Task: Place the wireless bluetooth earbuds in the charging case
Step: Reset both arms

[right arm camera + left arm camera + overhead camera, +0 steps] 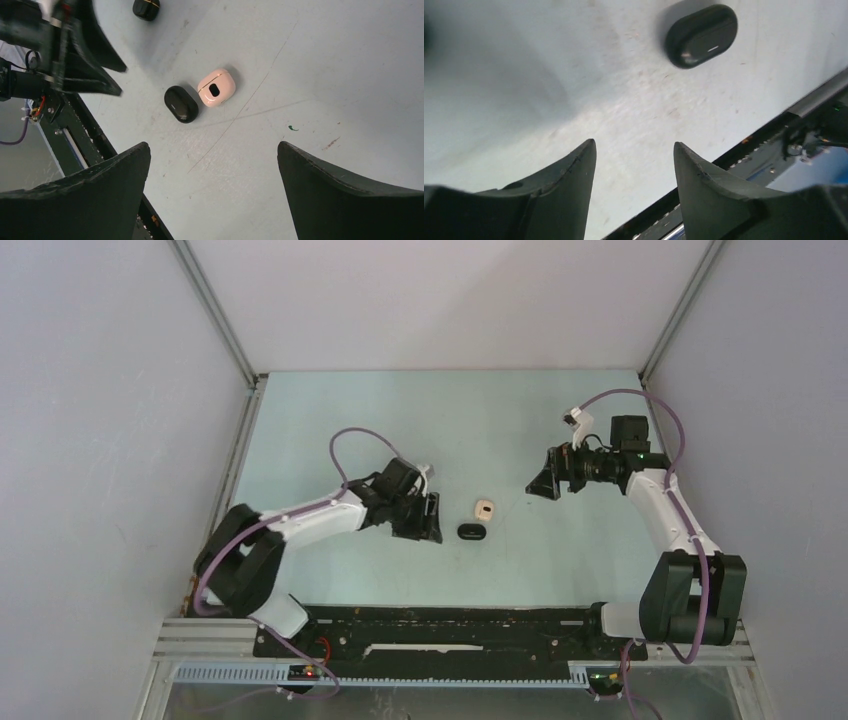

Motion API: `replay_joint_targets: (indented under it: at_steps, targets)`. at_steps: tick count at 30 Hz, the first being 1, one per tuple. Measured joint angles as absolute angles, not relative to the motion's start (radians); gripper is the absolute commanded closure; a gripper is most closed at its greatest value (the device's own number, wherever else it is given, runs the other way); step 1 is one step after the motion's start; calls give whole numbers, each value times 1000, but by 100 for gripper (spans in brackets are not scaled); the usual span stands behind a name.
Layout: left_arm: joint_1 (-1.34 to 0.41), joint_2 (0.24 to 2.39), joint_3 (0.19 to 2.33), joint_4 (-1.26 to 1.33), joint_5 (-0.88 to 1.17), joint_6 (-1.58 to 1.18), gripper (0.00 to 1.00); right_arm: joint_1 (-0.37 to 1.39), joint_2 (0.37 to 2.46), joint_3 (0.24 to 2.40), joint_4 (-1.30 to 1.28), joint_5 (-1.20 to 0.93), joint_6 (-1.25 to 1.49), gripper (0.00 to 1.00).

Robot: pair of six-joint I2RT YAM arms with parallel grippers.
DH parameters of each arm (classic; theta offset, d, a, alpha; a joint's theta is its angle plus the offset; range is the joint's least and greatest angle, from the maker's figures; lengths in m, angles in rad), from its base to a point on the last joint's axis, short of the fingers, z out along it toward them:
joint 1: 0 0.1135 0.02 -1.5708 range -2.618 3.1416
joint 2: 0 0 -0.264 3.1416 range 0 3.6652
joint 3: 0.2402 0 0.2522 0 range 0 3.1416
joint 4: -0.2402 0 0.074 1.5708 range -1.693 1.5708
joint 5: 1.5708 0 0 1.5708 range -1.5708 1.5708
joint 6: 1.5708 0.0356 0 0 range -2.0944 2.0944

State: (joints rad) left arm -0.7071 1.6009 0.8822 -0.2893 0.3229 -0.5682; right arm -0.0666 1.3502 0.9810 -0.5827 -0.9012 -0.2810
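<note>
A closed black charging case (471, 531) lies mid-table, also in the left wrist view (700, 35) and the right wrist view (181, 104). A closed beige-pink case (485, 509) (216, 87) sits just behind it, nearly touching. A small glossy black object (146, 8) is cut off by the top edge, and I cannot tell if it is an earbud. No earbuds show plainly. My left gripper (432, 520) (634, 145) is open and empty, just left of the black case. My right gripper (540, 483) (214, 145) hangs wide open to the right of the cases.
The black base rail (450, 625) runs along the table's near edge, close to the left gripper (724, 160). Walls with metal posts (215, 315) bound the table on three sides. The left gripper's fingers (90, 80) show at the upper left of the right wrist view.
</note>
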Motion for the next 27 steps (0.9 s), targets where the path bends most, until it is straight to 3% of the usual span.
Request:
replay_joint_targets:
  at_steps: [5,8,18,27]
  targets:
    - [-673,1397,964,-514,86,-466,30,-68,1291,978,-561,-875,-229,0]
    - [-608,1279,1010,-568,-13,-419,1,-62,1217,953,-507,-847,-188,0]
    - [-498,923,981,-463,-291,-252,0,-36,1107,866,-333,-701,-42,0]
    - [-494,992,908,-469,-452,-236,0,-33,1080,832,-264,-657,5,0]
